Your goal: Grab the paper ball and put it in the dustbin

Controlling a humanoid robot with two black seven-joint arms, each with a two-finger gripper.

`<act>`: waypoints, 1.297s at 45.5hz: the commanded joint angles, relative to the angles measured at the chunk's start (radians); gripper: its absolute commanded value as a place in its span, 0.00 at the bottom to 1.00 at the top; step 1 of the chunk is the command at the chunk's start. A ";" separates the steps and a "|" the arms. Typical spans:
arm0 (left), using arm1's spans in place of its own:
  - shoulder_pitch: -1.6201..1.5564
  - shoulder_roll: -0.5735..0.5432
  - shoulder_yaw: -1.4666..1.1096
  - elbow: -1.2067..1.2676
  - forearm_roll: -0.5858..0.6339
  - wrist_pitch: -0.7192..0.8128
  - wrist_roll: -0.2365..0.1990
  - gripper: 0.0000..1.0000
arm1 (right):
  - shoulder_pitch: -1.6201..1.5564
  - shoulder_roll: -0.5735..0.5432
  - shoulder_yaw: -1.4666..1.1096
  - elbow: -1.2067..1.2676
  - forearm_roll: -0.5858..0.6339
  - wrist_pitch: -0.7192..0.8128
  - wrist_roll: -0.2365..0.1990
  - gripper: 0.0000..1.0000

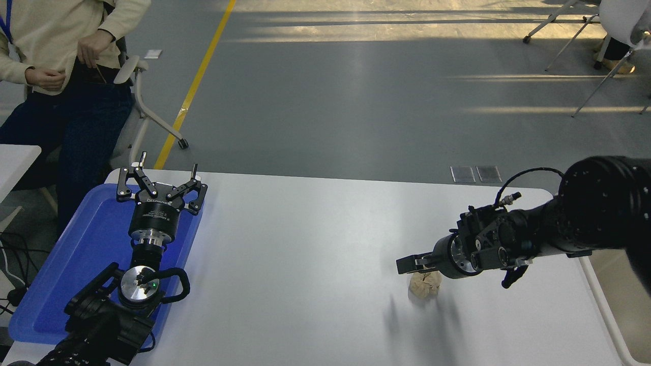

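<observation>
The paper ball [423, 286], a tan crumpled wad, lies on the white table [305, 244] at the right of middle. My right gripper [408, 264] comes in from the right, points left and hangs low right over the ball, covering its top. The side-on view does not show whether it is open or shut. The dustbin [602, 305], an off-white tub, shows only its rim and part of its inside at the right edge, beside the table. My left gripper [161, 184] is parked open over the blue tray [76, 254] at the lower left.
A person sits on a chair at the far left behind the table, hands [91, 46] at the waist. Another table's corner [18, 152] shows at the left edge. Chair legs [559, 20] stand far back on the grey floor.
</observation>
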 commanded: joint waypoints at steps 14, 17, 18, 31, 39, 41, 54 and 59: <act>0.000 0.001 0.000 0.000 0.000 0.001 0.000 1.00 | -0.094 0.000 0.008 -0.089 -0.001 -0.039 -0.012 0.99; 0.000 0.001 0.000 0.000 0.000 0.001 0.000 1.00 | -0.095 0.000 0.011 -0.090 -0.003 -0.039 -0.014 0.99; 0.000 0.001 0.000 0.000 0.000 -0.001 0.000 1.00 | -0.097 0.000 0.011 -0.090 -0.003 -0.039 -0.015 0.99; 0.000 0.001 0.000 0.000 0.000 -0.001 0.000 1.00 | -0.117 0.000 0.010 -0.102 -0.007 -0.040 -0.023 0.99; 0.000 0.001 0.000 0.000 0.000 -0.001 0.000 1.00 | -0.123 0.000 0.011 -0.110 -0.007 -0.040 -0.034 0.99; 0.000 0.001 0.000 0.000 0.000 0.001 0.000 1.00 | -0.130 0.000 0.010 -0.115 -0.006 -0.040 -0.035 0.99; 0.000 0.001 0.000 0.000 0.000 -0.001 0.000 1.00 | -0.147 0.000 0.010 -0.121 -0.003 -0.040 -0.057 0.96; 0.000 0.001 0.000 0.000 0.000 -0.001 0.000 1.00 | -0.147 0.000 0.010 -0.121 -0.001 -0.040 -0.057 0.90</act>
